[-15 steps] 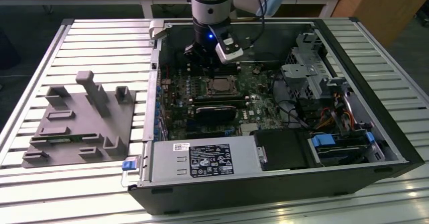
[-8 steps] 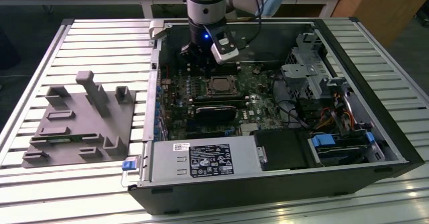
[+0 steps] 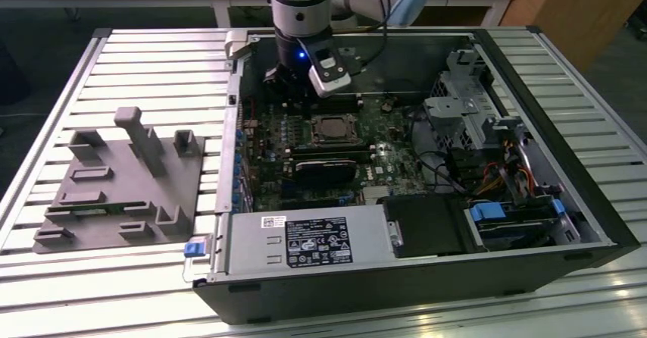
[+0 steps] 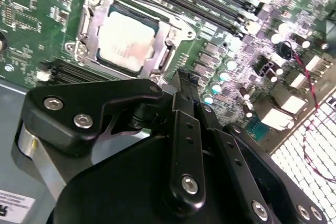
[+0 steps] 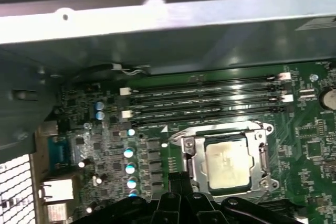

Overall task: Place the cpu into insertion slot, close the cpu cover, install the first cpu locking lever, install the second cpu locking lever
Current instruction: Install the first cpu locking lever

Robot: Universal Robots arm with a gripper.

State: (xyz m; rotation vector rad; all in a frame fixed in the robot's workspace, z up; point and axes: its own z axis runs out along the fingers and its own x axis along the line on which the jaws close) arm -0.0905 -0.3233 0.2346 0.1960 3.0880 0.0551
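Note:
The cpu [image 4: 126, 40] lies flat in the insertion slot [image 4: 84, 24], its tan-metallic face up. The silvery cpu cover [image 4: 169, 27] lies down around it as a frame. In the first wrist view the cpu [image 5: 227, 161] sits inside the cover [image 5: 193, 156]. In the exterior view the cpu [image 3: 329, 128] is in the middle of the green motherboard. My gripper [image 4: 185, 77] hangs just beside the socket's edge, black fingers [image 4: 181, 108] pressed together with nothing between them. The gripper [image 3: 295, 95] is at the socket's far side in the exterior view; its tips [image 5: 176, 182] sit next to the cover.
The open computer case [image 3: 566, 201] lies on a slatted metal table. Long black memory slots [image 5: 205, 98] run beside the socket. A black card [image 3: 323, 173], power supply [image 3: 303, 239] and drive cage [image 3: 475, 118] surround the board. A grey fixture plate [image 3: 121, 179] lies at the exterior view's left.

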